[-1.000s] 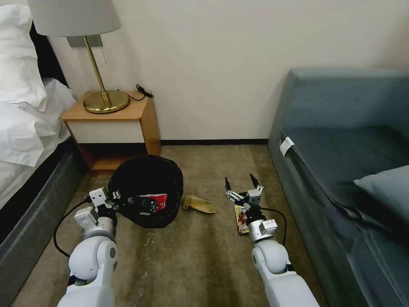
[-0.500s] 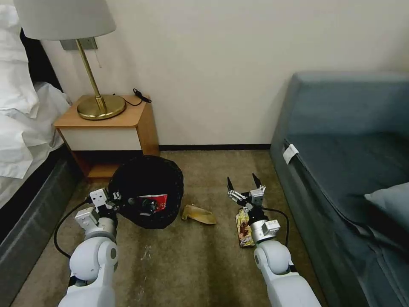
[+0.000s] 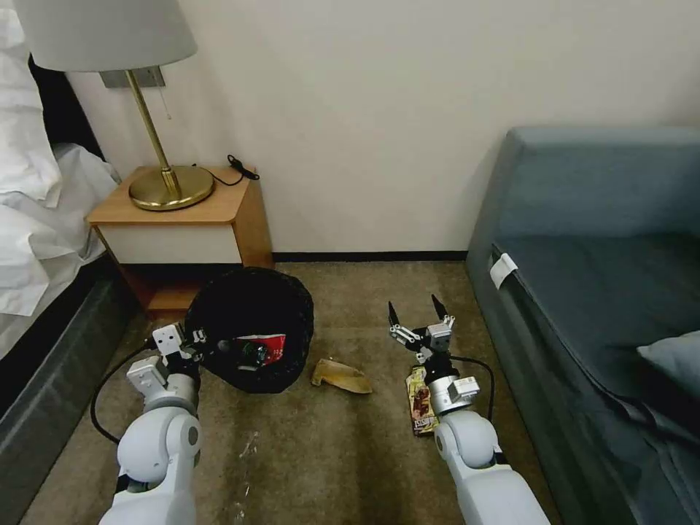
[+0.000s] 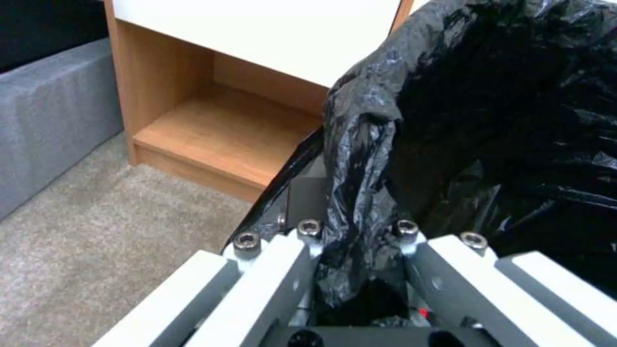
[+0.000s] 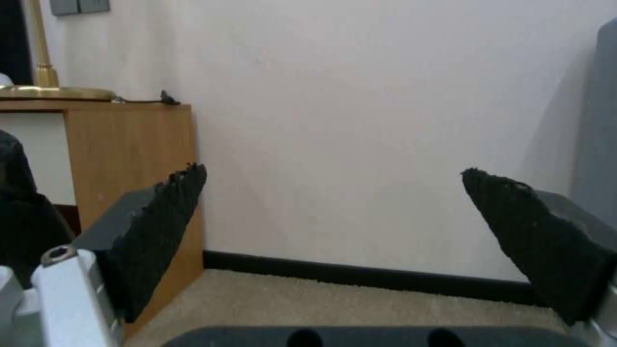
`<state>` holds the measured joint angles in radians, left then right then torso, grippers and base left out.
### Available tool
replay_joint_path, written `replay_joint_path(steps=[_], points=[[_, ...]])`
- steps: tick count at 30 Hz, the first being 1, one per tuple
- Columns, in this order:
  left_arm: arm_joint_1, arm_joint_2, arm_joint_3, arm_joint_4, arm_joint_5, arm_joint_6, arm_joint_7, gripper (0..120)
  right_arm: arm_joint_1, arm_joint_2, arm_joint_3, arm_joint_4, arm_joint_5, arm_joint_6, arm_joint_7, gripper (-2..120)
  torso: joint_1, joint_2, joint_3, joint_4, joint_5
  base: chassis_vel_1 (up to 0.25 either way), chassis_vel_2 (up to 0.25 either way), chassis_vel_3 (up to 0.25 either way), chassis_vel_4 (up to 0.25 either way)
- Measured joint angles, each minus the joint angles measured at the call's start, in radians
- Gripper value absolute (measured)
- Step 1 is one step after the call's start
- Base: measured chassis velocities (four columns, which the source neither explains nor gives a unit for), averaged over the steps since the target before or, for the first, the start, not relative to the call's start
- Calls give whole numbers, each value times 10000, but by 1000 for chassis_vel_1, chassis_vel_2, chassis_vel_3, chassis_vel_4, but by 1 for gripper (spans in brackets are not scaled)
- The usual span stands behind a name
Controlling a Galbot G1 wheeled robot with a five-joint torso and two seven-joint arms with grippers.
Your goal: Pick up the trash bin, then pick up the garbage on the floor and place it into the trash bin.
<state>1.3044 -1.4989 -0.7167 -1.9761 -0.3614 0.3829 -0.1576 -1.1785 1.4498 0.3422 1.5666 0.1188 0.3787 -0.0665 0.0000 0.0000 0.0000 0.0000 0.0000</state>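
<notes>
Head view: the trash bin (image 3: 251, 328) sits just before the nightstand (image 3: 182, 219); right gripper (image 3: 415, 321) spread wide but facing the wall, the snack wrapper (image 3: 421, 401) by its wrist, so tilt down and line up first. Left wrist view: left gripper (image 4: 354, 250) apparently pinching the bin's bag. Right wrist view: fingers (image 5: 161, 231) agape.

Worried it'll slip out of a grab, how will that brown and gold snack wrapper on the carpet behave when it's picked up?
The snack wrapper lies flat beside the right arm, so probably thin, floppy and light. Its surface looks glossy, so it may slide between pads.
</notes>
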Motion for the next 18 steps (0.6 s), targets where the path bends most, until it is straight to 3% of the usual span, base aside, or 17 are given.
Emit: replay_joint_path(steps=[18], points=[[-9,-67,20,3,32,4,2,3,117,-218,-370,-293,-369,-125,404,100,0,0,0,1,0,0,0,0,0]])
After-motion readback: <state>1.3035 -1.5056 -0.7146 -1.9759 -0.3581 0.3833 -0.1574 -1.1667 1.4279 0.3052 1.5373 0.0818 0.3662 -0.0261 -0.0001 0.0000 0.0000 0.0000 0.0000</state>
